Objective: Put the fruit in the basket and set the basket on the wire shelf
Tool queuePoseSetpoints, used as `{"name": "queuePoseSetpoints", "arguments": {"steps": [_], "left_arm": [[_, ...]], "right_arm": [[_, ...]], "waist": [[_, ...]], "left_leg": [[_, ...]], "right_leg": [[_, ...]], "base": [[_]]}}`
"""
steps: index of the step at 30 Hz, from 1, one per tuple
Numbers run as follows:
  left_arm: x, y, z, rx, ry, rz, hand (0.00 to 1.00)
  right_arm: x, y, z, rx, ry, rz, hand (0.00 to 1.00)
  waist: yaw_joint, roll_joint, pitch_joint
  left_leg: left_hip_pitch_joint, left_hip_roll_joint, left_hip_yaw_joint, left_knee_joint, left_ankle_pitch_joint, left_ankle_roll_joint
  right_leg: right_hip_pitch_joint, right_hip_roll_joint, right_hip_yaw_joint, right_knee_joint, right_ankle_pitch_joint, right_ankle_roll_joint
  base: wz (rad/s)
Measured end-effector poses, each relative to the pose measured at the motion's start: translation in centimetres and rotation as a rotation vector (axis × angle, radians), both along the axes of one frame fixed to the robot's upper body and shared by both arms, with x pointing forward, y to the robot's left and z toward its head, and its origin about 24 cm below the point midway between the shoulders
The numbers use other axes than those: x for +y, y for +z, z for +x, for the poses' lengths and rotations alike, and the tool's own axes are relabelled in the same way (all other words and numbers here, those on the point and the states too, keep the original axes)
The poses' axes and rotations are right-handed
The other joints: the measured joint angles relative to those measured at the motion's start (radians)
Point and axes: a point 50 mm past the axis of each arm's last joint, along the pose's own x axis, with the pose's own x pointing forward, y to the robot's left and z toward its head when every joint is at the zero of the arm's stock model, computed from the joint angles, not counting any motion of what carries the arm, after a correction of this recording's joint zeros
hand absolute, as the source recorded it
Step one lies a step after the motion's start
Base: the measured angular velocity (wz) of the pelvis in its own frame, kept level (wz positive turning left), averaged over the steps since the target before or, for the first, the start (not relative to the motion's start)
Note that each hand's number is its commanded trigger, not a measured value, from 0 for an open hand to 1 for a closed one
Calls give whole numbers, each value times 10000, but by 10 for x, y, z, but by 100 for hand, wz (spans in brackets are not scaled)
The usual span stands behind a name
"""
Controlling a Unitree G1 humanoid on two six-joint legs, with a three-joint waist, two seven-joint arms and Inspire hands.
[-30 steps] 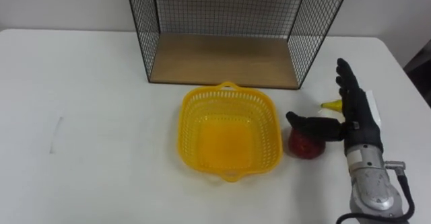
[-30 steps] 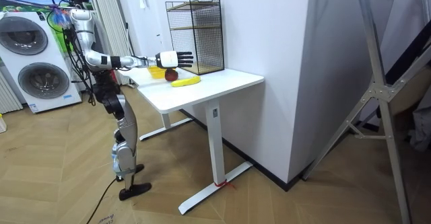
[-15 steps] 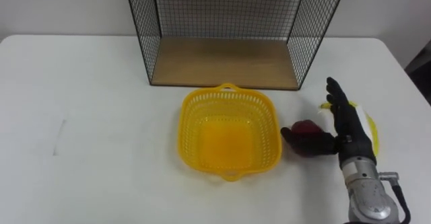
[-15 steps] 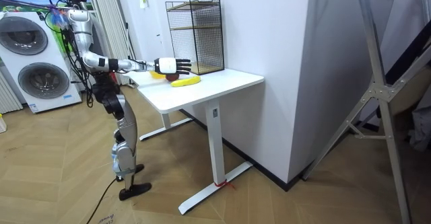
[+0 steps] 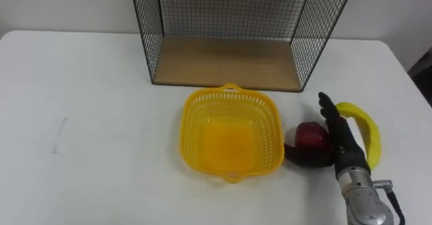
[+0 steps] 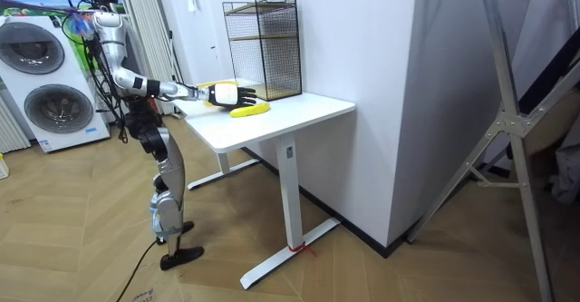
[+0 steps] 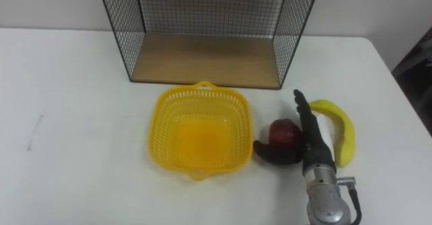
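Left eye view: right hand (image 5: pixel 343 147), fingers (image 5: pixel 329 115) straight, touches apple (image 5: pixel 310 136) beside basket (image 5: pixel 229 90).

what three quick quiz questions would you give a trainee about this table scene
1. True or false: the yellow basket already holds fruit.
2. Which fruit does the right hand rest against? A) an orange B) the red apple C) a pear
3. Short answer: which fruit lies on the table just to the right of that hand?

Key: 1. False, the basket is empty. 2. B. 3. The banana.
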Motion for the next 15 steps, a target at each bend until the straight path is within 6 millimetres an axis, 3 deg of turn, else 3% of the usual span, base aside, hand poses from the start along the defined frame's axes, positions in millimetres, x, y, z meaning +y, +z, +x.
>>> {"name": "queuePoseSetpoints", "arguments": {"steps": [1, 2, 4, 15], "left_arm": [[0, 0, 0, 7, -1, 3, 0], [0, 0, 0, 18, 0, 6, 0], [1, 0, 0, 18, 2, 55, 0], [2, 0, 2, 86, -33, 169, 0]], "right_arm": [[0, -2, 0, 100, 104, -115, 6], [0, -3, 0, 157, 152, -162, 56], [0, -3, 0, 228, 243, -243, 100], [-18, -5, 6, 295, -584, -1126, 100]], "waist": [[2, -34, -14], [1, -48, -24], [6, -52, -27], [-2, 47, -20]], "left_leg": [[19, 0, -1, -2, 0, 1], [32, 0, -1, -1, -1, 1], [76, -1, -21, 5, -1, 2], [199, 1, -191, 44, -7, -6]], "right_leg": [[22, -1, -2, -2, 1, 2], [35, -2, -1, -2, 2, 3], [88, -7, -9, -5, 4, 6], [320, -1, -158, -12, 5, 5]], "base": [[0], [0], [0], [4]]}}
